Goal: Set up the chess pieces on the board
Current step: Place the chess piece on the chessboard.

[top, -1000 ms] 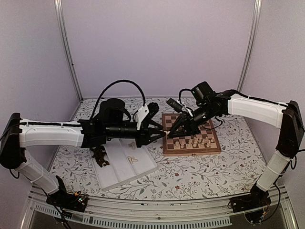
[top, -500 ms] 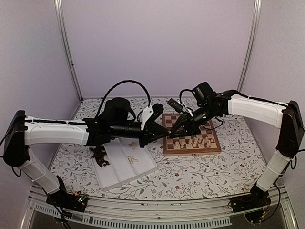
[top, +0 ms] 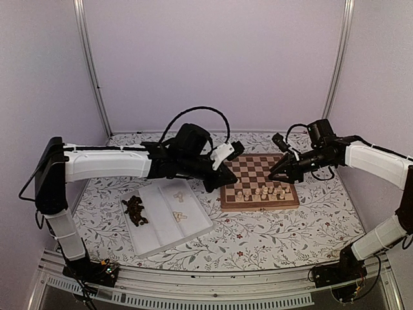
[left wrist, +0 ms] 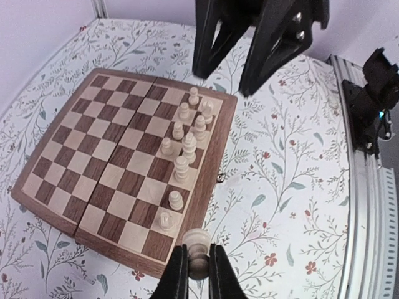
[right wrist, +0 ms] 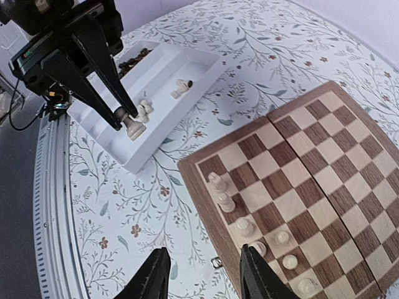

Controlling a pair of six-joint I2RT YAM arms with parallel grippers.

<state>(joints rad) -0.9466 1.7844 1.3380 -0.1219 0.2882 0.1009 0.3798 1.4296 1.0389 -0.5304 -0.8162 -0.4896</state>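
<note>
The board [top: 255, 166] lies right of centre, with several pale cream chess pieces [top: 261, 192] standing in its near rows. My left gripper [top: 215, 183] hangs at the board's left edge, shut on a cream piece [left wrist: 199, 242] that hovers just off the board's [left wrist: 106, 156] rim. In the right wrist view that held piece [right wrist: 133, 129] hangs in front of the tray. My right gripper [top: 279, 173] hovers over the board's right part, open and holding nothing; its fingers [right wrist: 154, 274] straddle the board's [right wrist: 324, 162] edge beside the cream row [right wrist: 225, 200].
A white three-compartment tray [top: 155, 242] sits left of the board. It holds a heap of dark brown pieces [top: 134, 210] and a few cream pieces [top: 179, 215]. Flowered cloth covers the table. A metal rail [left wrist: 368, 205] runs along the near edge.
Both grippers met at the board's left edge. The right one has opened and drawn back to the right. The left one has shut on the cream piece and its arm has swung further back.
</note>
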